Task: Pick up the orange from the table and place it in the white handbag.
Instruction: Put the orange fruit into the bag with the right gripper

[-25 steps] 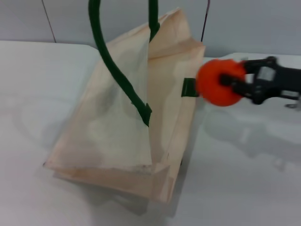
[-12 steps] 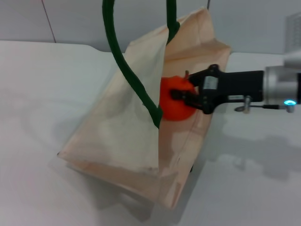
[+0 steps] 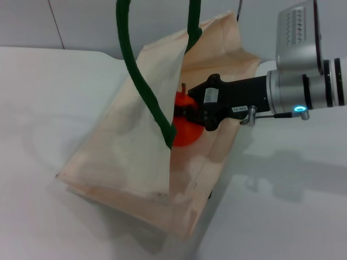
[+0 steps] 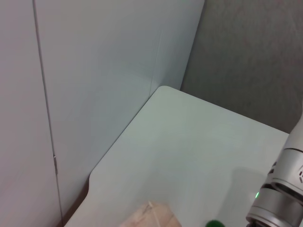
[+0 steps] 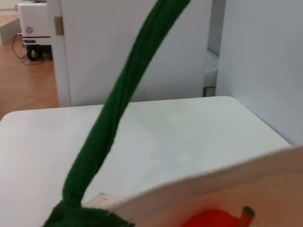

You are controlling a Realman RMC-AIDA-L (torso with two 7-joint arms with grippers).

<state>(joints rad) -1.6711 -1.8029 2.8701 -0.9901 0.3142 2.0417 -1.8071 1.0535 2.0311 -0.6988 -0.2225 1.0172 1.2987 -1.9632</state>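
Observation:
The white handbag (image 3: 135,146) stands tilted on the table (image 3: 38,97) with its mouth open; its green handles (image 3: 135,70) rise out of the top of the head view. My right gripper (image 3: 187,116) reaches in through the mouth from the right and is shut on the orange (image 3: 184,132), which sits just inside, partly hidden by the near wall and handle. In the right wrist view the orange (image 5: 213,218), the bag's rim (image 5: 213,187) and a handle (image 5: 123,109) show. My left gripper is out of view.
Grey wall panels (image 3: 76,21) stand behind the table's far edge. The left wrist view shows the table's corner (image 4: 189,142), a tip of the bag (image 4: 151,215) and the right arm (image 4: 284,189). Bare tabletop lies left and right of the bag.
My right gripper has carried the orange leftward from beside the bag into its open mouth and a little deeper. The bag has shifted and tilted slightly.

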